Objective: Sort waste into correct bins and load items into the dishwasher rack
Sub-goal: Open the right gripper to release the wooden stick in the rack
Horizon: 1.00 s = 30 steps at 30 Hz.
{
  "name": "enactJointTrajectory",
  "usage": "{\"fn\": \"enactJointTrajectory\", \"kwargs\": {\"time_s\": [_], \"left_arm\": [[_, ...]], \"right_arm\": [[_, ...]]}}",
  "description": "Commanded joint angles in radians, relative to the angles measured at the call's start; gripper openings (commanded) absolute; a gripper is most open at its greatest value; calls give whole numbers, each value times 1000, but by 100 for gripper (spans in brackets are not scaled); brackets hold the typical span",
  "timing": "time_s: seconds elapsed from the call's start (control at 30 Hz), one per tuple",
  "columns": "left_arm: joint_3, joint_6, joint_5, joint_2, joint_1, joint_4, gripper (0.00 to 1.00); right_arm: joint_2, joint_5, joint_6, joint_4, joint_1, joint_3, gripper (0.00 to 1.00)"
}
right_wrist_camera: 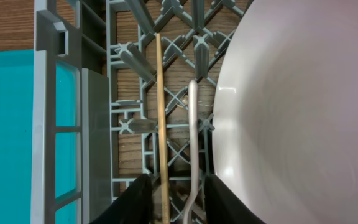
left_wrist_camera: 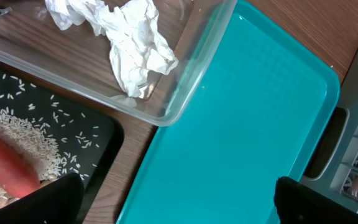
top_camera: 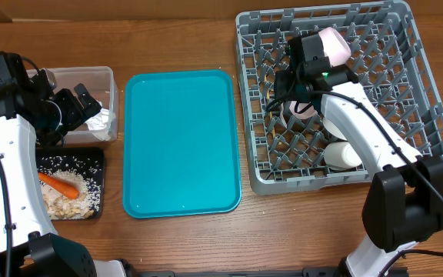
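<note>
Tan chopstick (right_wrist_camera: 160, 112) and white fork (right_wrist_camera: 193, 137) between parted fingers of right gripper (right_wrist_camera: 177, 199), visible only lower centre of wrist view; left gripper (left_wrist_camera: 179, 199) spread wide beside teal tray (left_wrist_camera: 241, 112)

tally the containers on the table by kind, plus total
clear tub: 1
black tray: 1
teal tray: 1
grey rack: 1
Total: 4

Robot lab tabletop: wooden table (top_camera: 183, 31), dishwasher rack (top_camera: 306, 183), teal tray (top_camera: 181, 138).
</note>
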Motion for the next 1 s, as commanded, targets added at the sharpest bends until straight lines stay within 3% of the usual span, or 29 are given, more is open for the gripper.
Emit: {"fn": "enactJointTrajectory", "kwargs": {"time_s": [0.0,0.27,0.53,0.57,0.63,0.97], "left_arm": [[17,-6,4,-21,-2,0,100],[17,-6,4,-21,-2,0,100],[17,-6,4,-21,-2,0,100],[17,-6,4,-21,-2,0,100],[17,-6,4,-21,-2,0,100],[17,-6,4,-21,-2,0,100]], "right_arm": [[3,-2,-2,-18,-1,19,32],[-62,-79,-1,-198,-1,155,34],[-269,-143,3,-341,-1,174,37],[-293,-143,3,-358,-1,173,41],[-343,-143,3,-392,-1,173,100],[-411,-143,2,-465,-1,172,100]]}}
